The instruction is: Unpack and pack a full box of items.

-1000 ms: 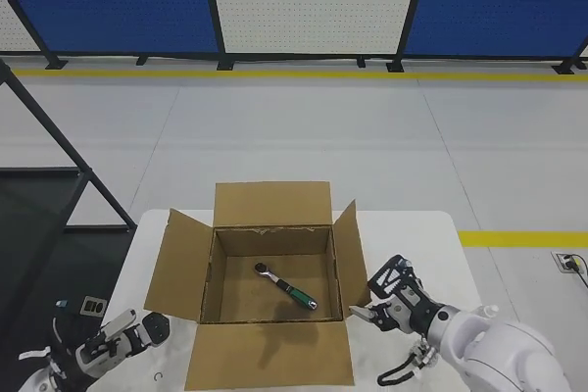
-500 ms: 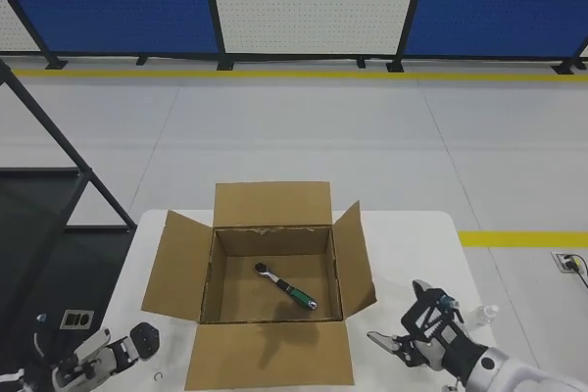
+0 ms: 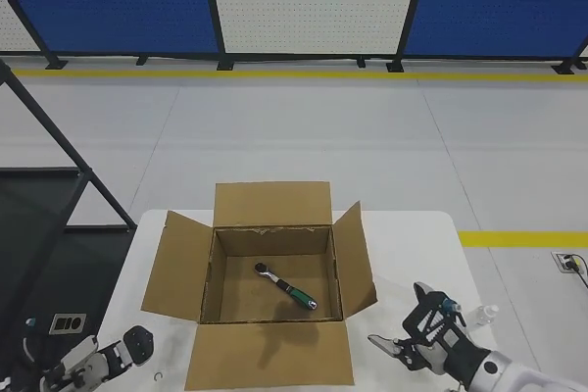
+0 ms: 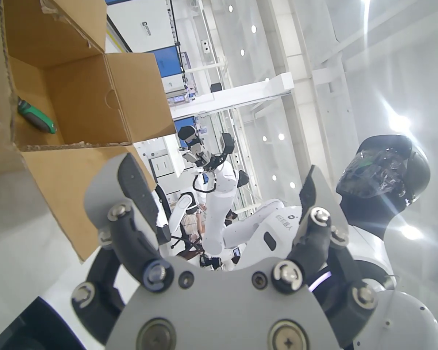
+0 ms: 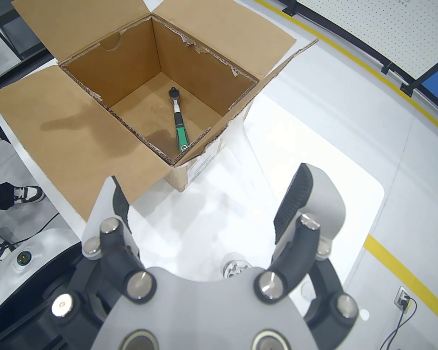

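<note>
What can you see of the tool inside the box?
It is a ratchet wrench: round silvery metal head, slim shank, green and black grip with a metal end cap. It lies flat and diagonal on the floor of the open cardboard box, head toward the back wall, grip toward the near corner on the robot's right. Only the box floor touches it.

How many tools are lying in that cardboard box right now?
1. A green-handled ratchet wrench lies diagonally on the floor of the open cardboard box. Nearly all the floor shows, so little could be hidden.
</note>
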Controlling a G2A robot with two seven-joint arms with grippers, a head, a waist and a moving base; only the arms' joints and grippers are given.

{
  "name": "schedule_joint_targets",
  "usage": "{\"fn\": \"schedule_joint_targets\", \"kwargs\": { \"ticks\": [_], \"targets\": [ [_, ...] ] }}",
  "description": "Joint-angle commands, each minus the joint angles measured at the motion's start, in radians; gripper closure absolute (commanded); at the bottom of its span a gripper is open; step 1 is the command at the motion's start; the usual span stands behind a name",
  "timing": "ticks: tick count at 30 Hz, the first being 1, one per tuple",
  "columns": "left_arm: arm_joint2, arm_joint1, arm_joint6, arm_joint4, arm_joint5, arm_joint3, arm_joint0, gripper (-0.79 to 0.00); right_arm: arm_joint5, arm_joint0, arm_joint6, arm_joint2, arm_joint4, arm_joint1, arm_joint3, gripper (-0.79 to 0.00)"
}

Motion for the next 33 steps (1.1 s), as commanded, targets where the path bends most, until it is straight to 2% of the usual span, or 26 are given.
{"fn": "schedule_joint_targets", "kwargs": {
  "ticks": [1, 7, 17, 25, 33],
  "targets": [
    [0.001, 0.0, 0.01, 0.003, 0.004, -0.003, 0.0, -0.785, -0.005, -0.002, 0.01, -0.014, -0.052, 0.002, -0.004, -0.785],
    [-0.016, 0.0, 0.02, -0.011, 0.0, 0.014, 0.006, -0.785, -0.005, -0.027, 0.026, 0.021, -0.025, 0.009, 0.072, -0.785],
    [-0.046, 0.001, -0.003, -0.119, 0.012, 0.059, -0.019, -0.785, -0.031, -0.061, 0.138, 0.101, 0.025, 0.027, 0.245, -0.785],
    [-0.047, 0.002, -0.002, -0.111, 0.025, 0.062, -0.025, -0.785, -0.022, -0.022, 0.152, 0.07, 0.028, 0.034, 0.406, -0.785],
    [-0.047, 0.002, -0.002, -0.111, 0.025, 0.062, -0.025, -0.785, -0.009, 0.026, 0.169, 0.039, 0.038, 0.04, 0.494, -0.785]
  ]
}}
